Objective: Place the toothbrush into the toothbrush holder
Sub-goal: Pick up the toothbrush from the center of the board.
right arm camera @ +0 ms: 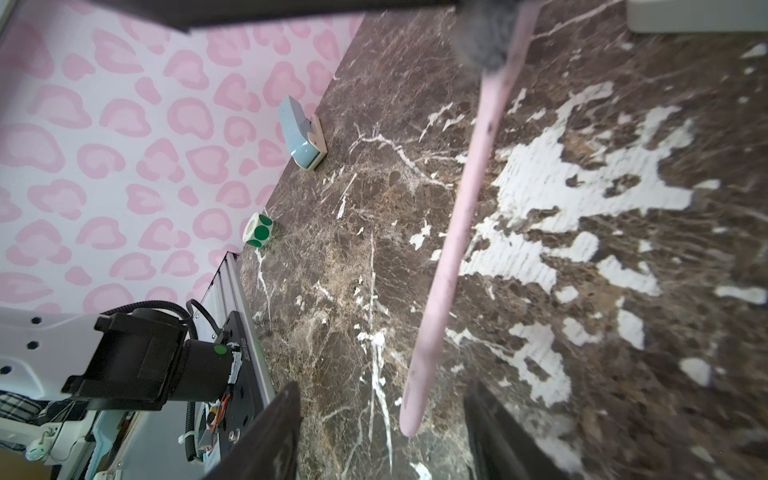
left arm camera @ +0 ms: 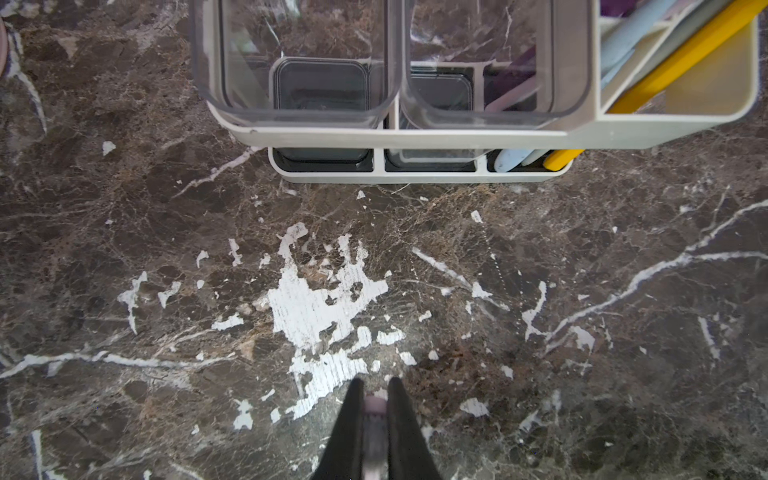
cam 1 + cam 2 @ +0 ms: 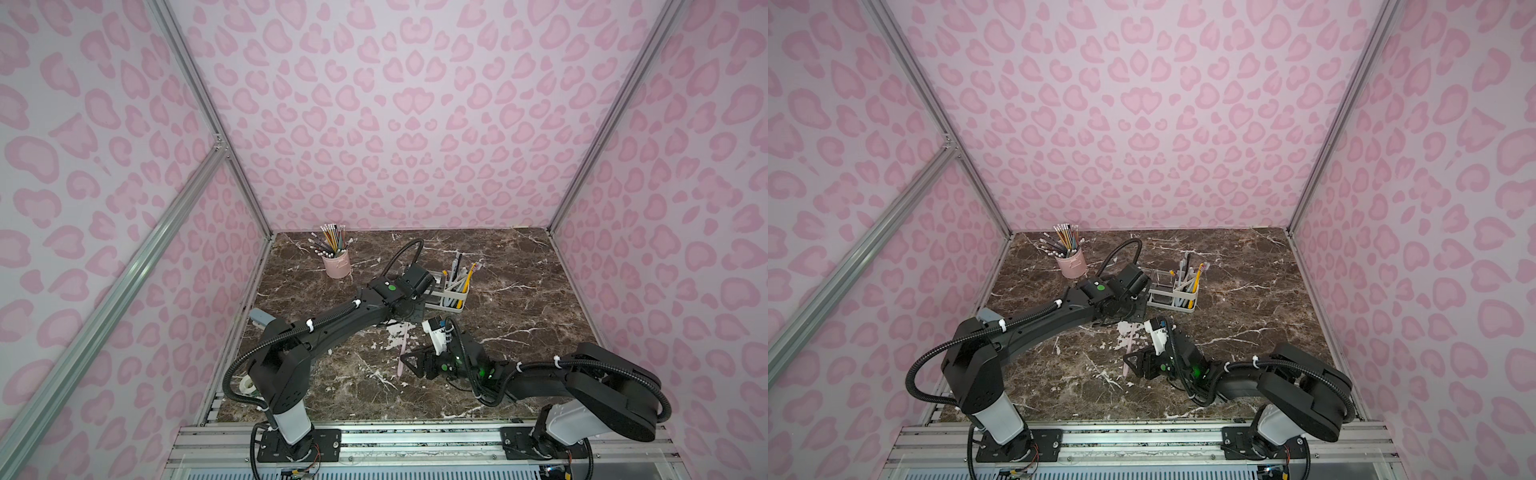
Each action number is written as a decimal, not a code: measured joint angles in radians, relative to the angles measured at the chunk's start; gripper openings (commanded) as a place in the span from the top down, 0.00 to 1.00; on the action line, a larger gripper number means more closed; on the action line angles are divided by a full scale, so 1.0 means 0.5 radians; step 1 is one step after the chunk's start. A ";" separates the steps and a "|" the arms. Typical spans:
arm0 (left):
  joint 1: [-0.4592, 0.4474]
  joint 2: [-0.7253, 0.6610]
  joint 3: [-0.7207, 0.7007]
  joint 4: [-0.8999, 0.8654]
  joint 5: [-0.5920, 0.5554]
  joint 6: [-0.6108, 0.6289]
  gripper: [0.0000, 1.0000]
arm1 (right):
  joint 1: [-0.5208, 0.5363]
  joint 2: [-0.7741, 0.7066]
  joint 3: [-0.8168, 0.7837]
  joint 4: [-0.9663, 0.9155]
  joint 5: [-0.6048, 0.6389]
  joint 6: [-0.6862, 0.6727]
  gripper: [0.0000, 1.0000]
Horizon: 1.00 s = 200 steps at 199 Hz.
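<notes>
The pink toothbrush [image 3: 402, 350] [image 3: 1128, 345] [image 1: 457, 232] hangs slanted just above the marble table. My left gripper [image 2: 376, 386] is shut on its bristle end [image 2: 374, 405]. My right gripper [image 1: 382, 390] [image 3: 409, 362] is open, its dark fingers [image 1: 286, 411] on either side of the handle's free end, with a gap on both sides. The toothbrush holder [image 3: 453, 298] [image 3: 1177, 298] [image 2: 415, 135], a white caddy with two clear boxes and a slotted compartment, stands a short way beyond the left gripper.
Several toothbrushes, one of them yellow [image 3: 469, 275], stand in the holder's slots. A round pink pencil cup [image 3: 336, 264] is at the back left. A blue dispenser [image 1: 301, 133] and a green sticker roll [image 1: 257, 229] sit along the left wall.
</notes>
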 measured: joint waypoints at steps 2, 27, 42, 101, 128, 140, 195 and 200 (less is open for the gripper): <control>0.000 -0.002 0.000 0.000 0.000 0.000 0.97 | 0.002 0.005 0.002 0.006 0.000 0.000 0.39; 0.000 -0.024 0.002 -0.001 0.034 -0.016 0.97 | 0.004 0.053 0.031 0.075 -0.005 -0.001 0.42; 0.000 -0.047 0.013 -0.001 0.043 -0.023 0.97 | 0.004 0.085 0.040 0.102 -0.013 -0.001 0.45; 0.002 -0.097 0.041 0.008 0.106 -0.052 0.97 | 0.005 0.155 0.032 0.182 -0.014 0.021 0.51; 0.002 -0.101 0.041 0.007 0.127 -0.053 0.97 | 0.005 0.143 0.021 0.194 -0.013 0.021 0.49; 0.002 -0.101 0.041 0.005 0.127 -0.053 0.97 | 0.005 0.100 0.020 0.176 -0.012 0.021 0.45; 0.001 -0.101 0.037 0.003 0.125 -0.050 0.97 | 0.010 -0.280 0.007 -0.027 0.056 -0.090 0.37; 0.000 -0.101 0.037 0.002 0.125 -0.048 0.97 | 0.010 -0.294 0.007 -0.050 0.064 -0.104 0.37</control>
